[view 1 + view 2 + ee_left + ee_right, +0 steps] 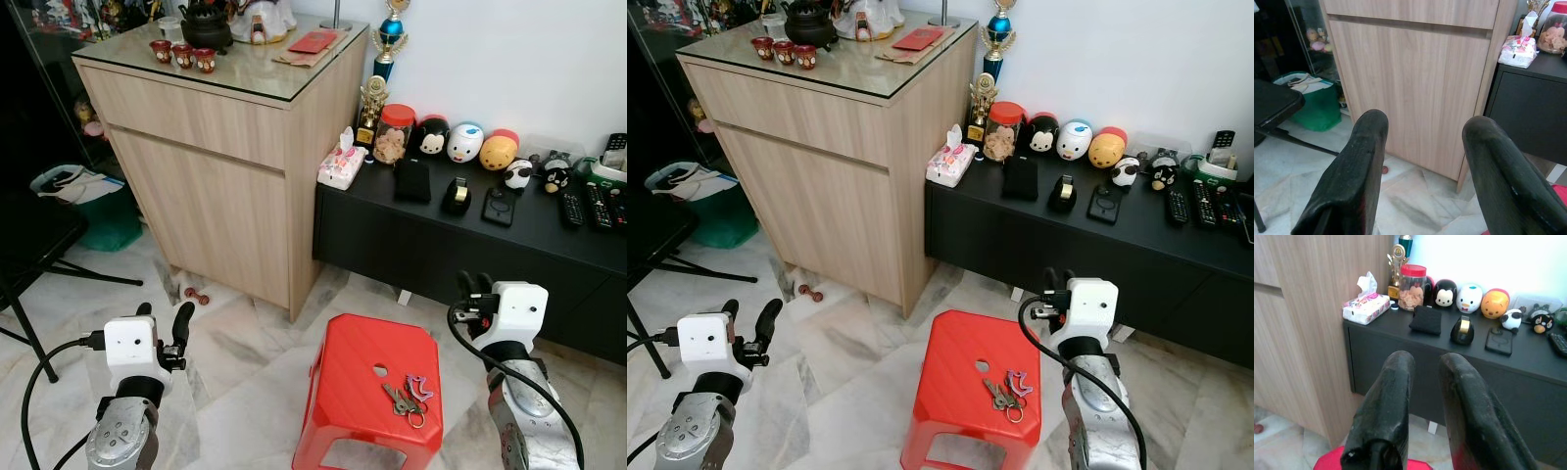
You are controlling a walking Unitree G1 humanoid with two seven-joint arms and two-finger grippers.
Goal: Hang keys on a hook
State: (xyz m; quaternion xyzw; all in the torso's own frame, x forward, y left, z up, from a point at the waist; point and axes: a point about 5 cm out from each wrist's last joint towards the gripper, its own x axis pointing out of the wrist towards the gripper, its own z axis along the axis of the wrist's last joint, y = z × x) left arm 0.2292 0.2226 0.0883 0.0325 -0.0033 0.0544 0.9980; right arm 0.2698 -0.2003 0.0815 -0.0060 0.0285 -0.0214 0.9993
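We log: right end effector (1425,396), fingers narrowly parted, empty, raised just right of the red stool (358,377); left end effector (1422,166), wide apart, empty, well left of it. Keys (409,396) lie on the stool's top.

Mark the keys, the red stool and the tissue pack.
keys (410,397), left eye view, on the middle of the bunch.
red stool (353,367), left eye view, on a bare part of the seat.
tissue pack (1366,308), right wrist view, on its printed side.
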